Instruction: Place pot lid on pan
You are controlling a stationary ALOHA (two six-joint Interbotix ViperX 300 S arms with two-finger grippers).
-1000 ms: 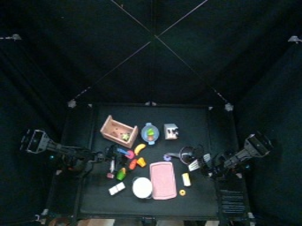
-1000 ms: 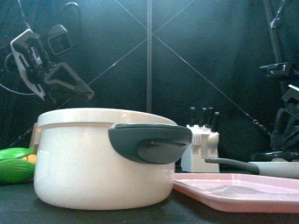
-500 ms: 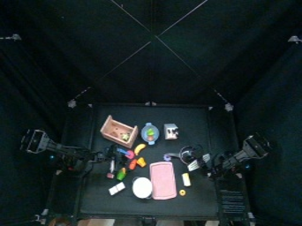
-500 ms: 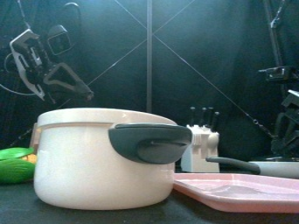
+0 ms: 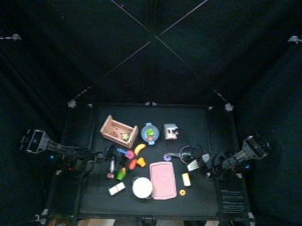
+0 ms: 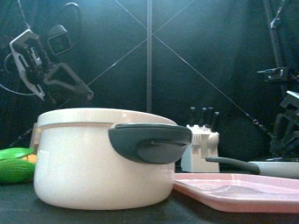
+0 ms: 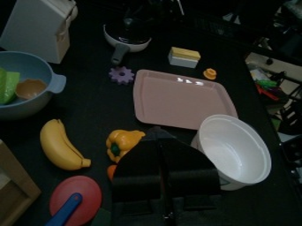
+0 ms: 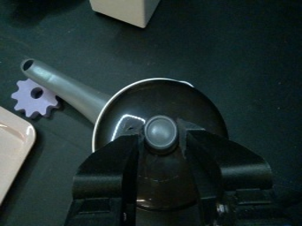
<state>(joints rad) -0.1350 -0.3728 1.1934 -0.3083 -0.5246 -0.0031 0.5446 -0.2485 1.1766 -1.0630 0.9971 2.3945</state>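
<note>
The pan (image 8: 116,113) is small, white and round, with a grey handle (image 8: 56,79). It stands right of the table's middle (image 5: 188,159) and shows low at the right in the front view (image 6: 278,166). The pot lid (image 8: 195,110) lies on it, dark with a shiny rim and a round knob (image 8: 160,132). My right gripper (image 8: 162,146) hangs directly over the lid, open, with the knob between its jaws and not pinched. My left gripper (image 7: 165,152) rests shut at the table's left (image 5: 90,162), holding nothing.
A white pot (image 7: 234,148) with a dark handle (image 6: 149,142) stands at the front beside a pink tray (image 7: 183,95). Near the pan lie a purple gear (image 8: 35,95) and a white knife block (image 6: 201,144). A banana (image 7: 62,144) and a blue bowl (image 7: 18,84) sit left.
The right arm has shifted slightly above the pan, with its jaws equally wide throughout. The left arm has not moved.
</note>
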